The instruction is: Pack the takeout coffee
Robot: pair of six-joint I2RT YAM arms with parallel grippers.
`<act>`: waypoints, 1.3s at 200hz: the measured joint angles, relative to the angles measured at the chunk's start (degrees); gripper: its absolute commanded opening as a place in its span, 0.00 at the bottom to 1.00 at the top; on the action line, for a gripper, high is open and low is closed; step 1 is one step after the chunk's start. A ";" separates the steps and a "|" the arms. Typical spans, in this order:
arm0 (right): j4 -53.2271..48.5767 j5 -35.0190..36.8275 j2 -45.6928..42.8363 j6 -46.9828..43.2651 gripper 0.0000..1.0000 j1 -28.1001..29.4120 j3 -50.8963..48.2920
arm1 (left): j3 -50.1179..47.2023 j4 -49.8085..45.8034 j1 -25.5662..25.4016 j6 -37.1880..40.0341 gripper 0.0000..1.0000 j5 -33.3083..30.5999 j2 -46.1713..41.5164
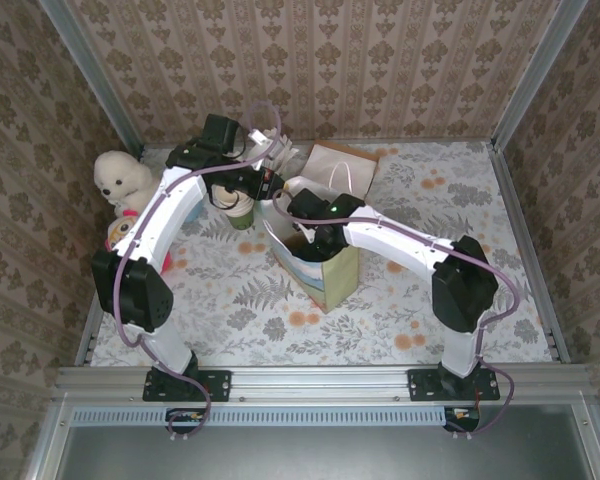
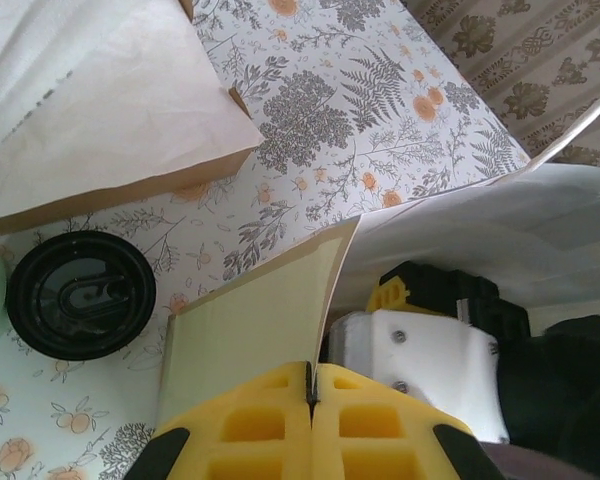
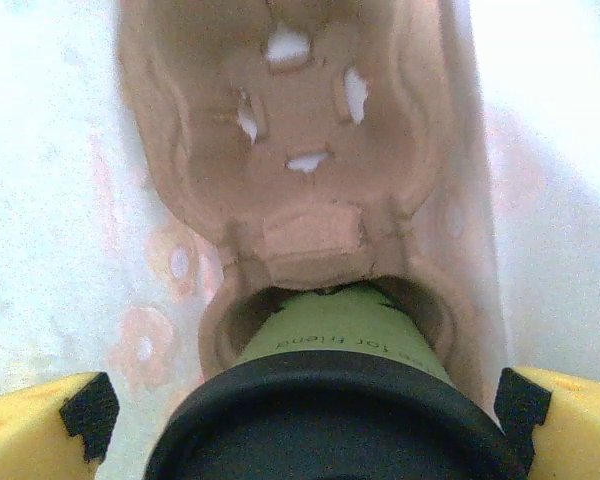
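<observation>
From above, the paper bag (image 1: 332, 282) stands upright in the middle of the floral worktop (image 1: 410, 310) with its mouth open. The left tool (image 1: 267, 192) sits at the bag's far-left rim. The right arm (image 1: 400, 235) bends down into the mouth, and its tip is hidden inside. A stack of green paper cups stands just beside the bag on the left, under the left arm. A flat bag (image 1: 340, 165) lies at the far side, and a white plush toy (image 1: 120, 178) sits at the left edge.

The left wrist camera shows the left tool (image 2: 310, 400) clenched, its yellow fingers (image 2: 260, 425) pressed together on the paper bag's (image 2: 260, 320) rim and holding that wall up. Inside the open mouth are white and black parts of the right arm. A loose black lid lies on the worktop left of the bag, apart from it, with the flat bag (image 2: 100, 110) beyond.

From the right wrist, inside the bag, the right tool (image 3: 307, 412) is released. Its fingers (image 3: 85, 415) stand wide on either side of the takeout coffee (image 3: 330, 400), clear of the black lid. The green cup stands upright in the near pocket of a brown pulp cup carrier (image 3: 290, 150) lying on the bag's floor. The carrier's far pocket holds nothing.
</observation>
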 measured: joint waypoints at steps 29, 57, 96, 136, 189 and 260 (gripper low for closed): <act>2.82 1.03 -3.74 -0.04 1.00 0.00 -0.04 | -1.16 0.72 -0.02 -0.87 0.00 -0.44 -0.79; 7.80 1.29 -8.15 -0.92 1.00 0.00 -1.62 | -1.95 1.57 -0.31 -1.55 0.00 -1.09 -1.31; 15.93 1.51 -13.84 -1.99 1.00 0.00 -5.68 | -2.86 2.23 -0.37 -2.03 0.00 -1.73 -2.12; 23.63 1.53 -19.93 -3.78 1.00 0.00 -9.01 | -3.32 3.19 -0.46 -3.43 0.00 -3.23 -2.45; 26.97 2.38 -28.55 -3.48 1.00 0.00 -10.16 | -3.96 3.50 -1.03 -3.65 0.00 -6.25 -3.63; 29.11 8.04 -38.91 3.74 1.00 -1.16 -16.44 | -6.14 4.55 -1.07 -4.48 0.00 -9.09 -5.90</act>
